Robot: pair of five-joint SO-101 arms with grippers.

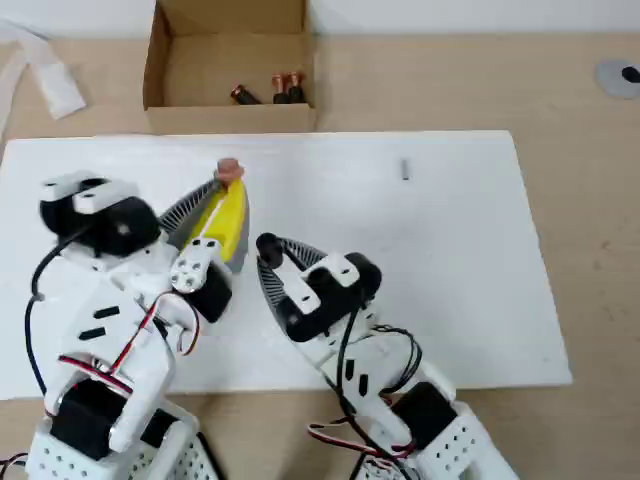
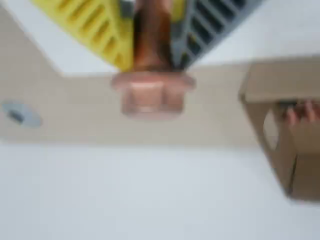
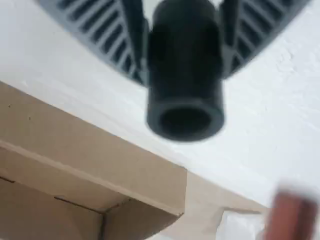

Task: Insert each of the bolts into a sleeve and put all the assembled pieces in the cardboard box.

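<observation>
From above, the left hand [image 1: 227, 187] is closed on a copper bolt [image 1: 229, 168]. The bolt's head sticks out past the fingertips toward the cardboard box [image 1: 155, 75]. The right hand [image 1: 270, 256] grips a black sleeve [image 1: 266, 243], which sits to the right of the bolt and nearer the arms. The two parts are near each other but apart, over the white sheet [image 1: 450, 300] on the table [image 1: 590, 200]. Assembled pieces [image 1: 270, 92] already lie in the box. A small grey piece [image 1: 405, 170] lies well off to the right, too small to identify.

In the left wrist view, the bolt [image 2: 152, 95] runs along the fingers. Its shank is clamped between the yellow and grey ones and its head is free. The shank's tip is hidden.

In the right wrist view, the sleeve [image 3: 185, 95] is held lengthwise, its open end facing away from the hand. A copper blur cut off at the edge is probably the bolt. Both long axes seem to point roughly boxward, so joining them likely needs one part turned toward the other.
</observation>
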